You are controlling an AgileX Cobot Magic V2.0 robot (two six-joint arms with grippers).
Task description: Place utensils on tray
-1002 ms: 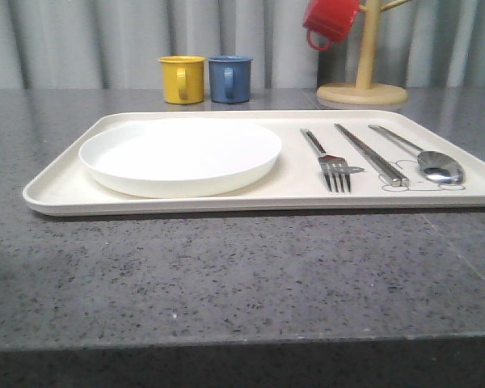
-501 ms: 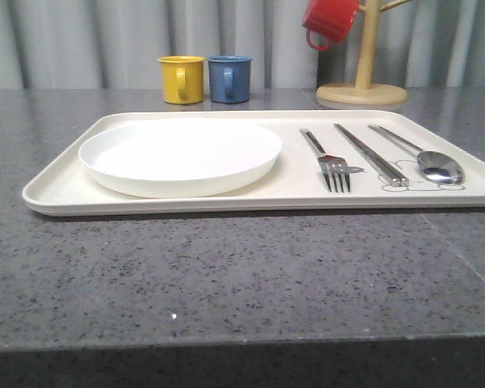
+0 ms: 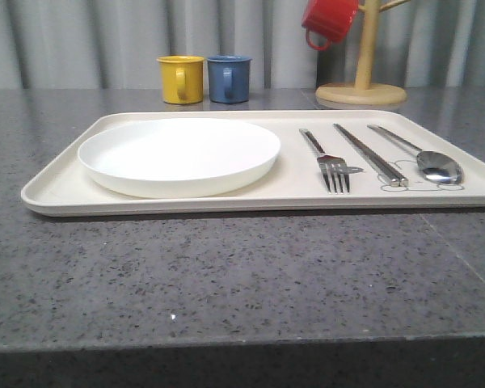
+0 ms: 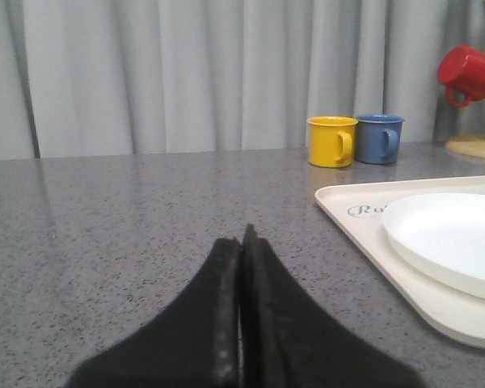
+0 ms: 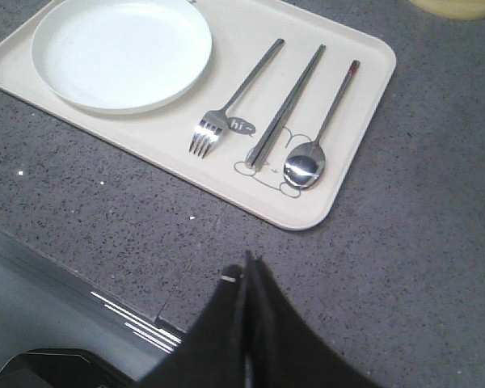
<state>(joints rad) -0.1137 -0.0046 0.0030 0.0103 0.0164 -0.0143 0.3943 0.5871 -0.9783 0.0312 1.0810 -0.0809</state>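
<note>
Cutlery lies in a row on the right half of the tray (image 3: 56, 190), itself resting on the grey speckled surface (image 3: 226, 283). Going left to right in the front view: a white plate (image 3: 178, 153) fills the tray's left half, then comes the fork (image 3: 327, 160), the chopsticks (image 3: 370, 154) and the spoon (image 3: 424, 155). All three utensils run with their long axes roughly parallel, from the far edge of the tray toward the near edge, handles at the far end. The fork's tines, the chopsticks' near ends and the spoon's bowl all point toward the robot. They sit just beside one another without touching, the chopsticks between fork and spoon, their near ends over the grey drawing printed on the tray.

Behind the tray stand a yellow mug (image 3: 181, 78) and a blue mug (image 3: 229, 78) side by side, and further right a red mug (image 3: 330, 21) hangs on a wooden rack (image 3: 364, 81).

The left gripper (image 4: 242, 242) is clenched, fingers pressed together and holding nothing, low over bare surface to the left of the tray; the utensils lie well apart from it, beyond the plate. The right gripper (image 5: 246, 271) is likewise closed and empty, over the surface on the near side of the tray, with the spoon's bowl (image 5: 304, 168) the nearest utensil part to it, yet clear of it.
</note>
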